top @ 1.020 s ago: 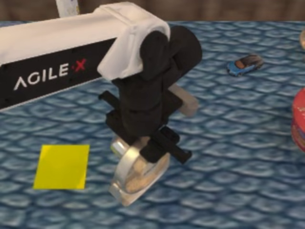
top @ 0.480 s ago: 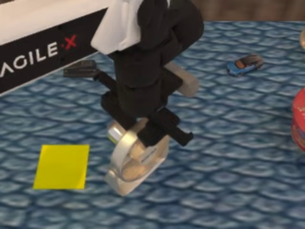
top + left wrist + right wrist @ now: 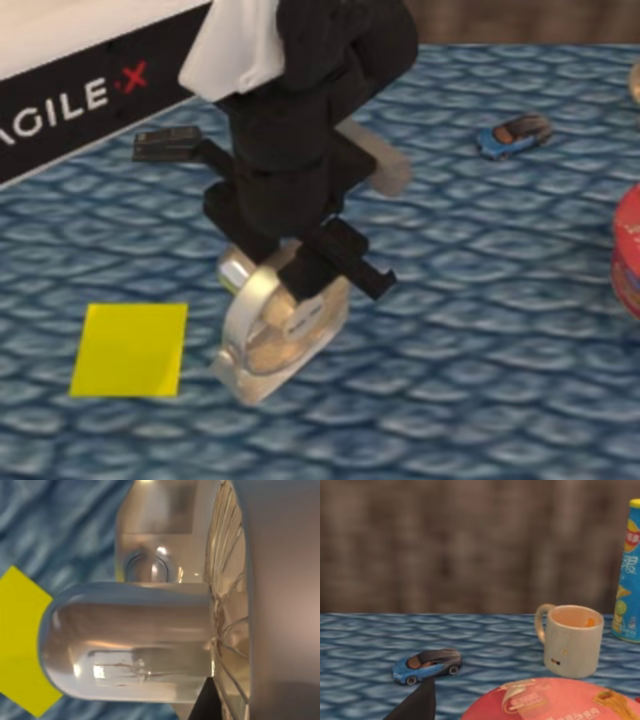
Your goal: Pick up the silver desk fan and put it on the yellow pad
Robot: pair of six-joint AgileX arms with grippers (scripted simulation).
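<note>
Blue, scale-patterned cloth covers the tabletop (image 3: 500, 330), and a blurred brown wall stands behind it. The left end effector (image 3: 300, 285) is clenched on the rim of the silver desk fan (image 3: 275, 340), which hangs tilted on edge, just right of the yellow pad (image 3: 130, 350) and apart from it. In the left wrist view the fan's stub fills the frame with the pad's corner beside it. A blue toy car (image 3: 513, 135), a cream mug (image 3: 570, 640), a pink-lidded tub (image 3: 555, 700) and a crisp can (image 3: 629, 570) sit toward the right. The right end effector is out of the top view.
</note>
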